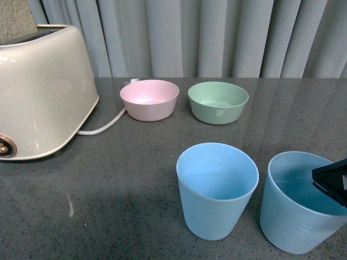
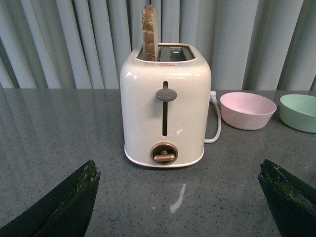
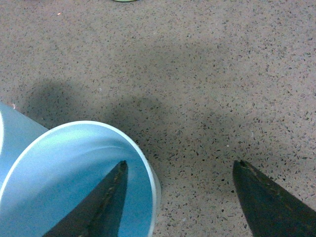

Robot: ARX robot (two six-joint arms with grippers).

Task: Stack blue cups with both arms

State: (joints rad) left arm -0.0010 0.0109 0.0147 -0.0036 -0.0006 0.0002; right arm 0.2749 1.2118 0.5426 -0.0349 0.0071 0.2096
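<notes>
Left gripper: jaws spread wide with nothing between them, low over the grey table.
Toaster: cream, straight ahead of the left gripper and facing it with its lever and copper knob. It stands far to the left of the right gripper.
Bread slice: upright in one toaster slot, sticking out above the top.
Cord: white, lying on the table from the toaster toward the pink bowl.
Pink bowl: ahead of the left gripper and to the right of the toaster. It is well beyond both cups, near the curtain.
Green bowl: just beside the pink bowl on its right, not touching it.
Left blue cup: upright with its mouth up, just to the left of the cup the right gripper is at. Whether the two cups touch I cannot tell.
Right blue cup: upright, directly under the right gripper.
Right gripper: open and astride the right blue cup's wall on the side away from the other cup. One finger is inside the cup and the other is outside, clear of the cup. It is not closed on the rim, and in the front view it shows only at the right edge.
</notes>
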